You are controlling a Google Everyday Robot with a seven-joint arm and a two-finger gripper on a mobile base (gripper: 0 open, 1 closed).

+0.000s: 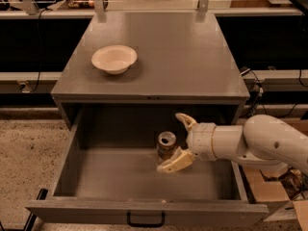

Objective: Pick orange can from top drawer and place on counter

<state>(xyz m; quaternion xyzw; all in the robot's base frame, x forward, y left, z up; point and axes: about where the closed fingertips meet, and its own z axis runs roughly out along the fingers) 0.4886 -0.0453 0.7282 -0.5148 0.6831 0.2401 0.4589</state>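
Observation:
The orange can stands upright inside the open top drawer, a little right of its middle. My gripper reaches in from the right on a white arm, with its cream fingers spread wide. One finger is behind the can and the other finger is in front of it, so the can sits at the mouth of the open jaws. Whether a finger touches the can is not clear. The grey counter lies above the drawer.
A cream bowl sits on the counter's left part. The drawer's black handle is at the front panel. Cardboard and cables lie on the floor to the right. Shelving and rails run along the back.

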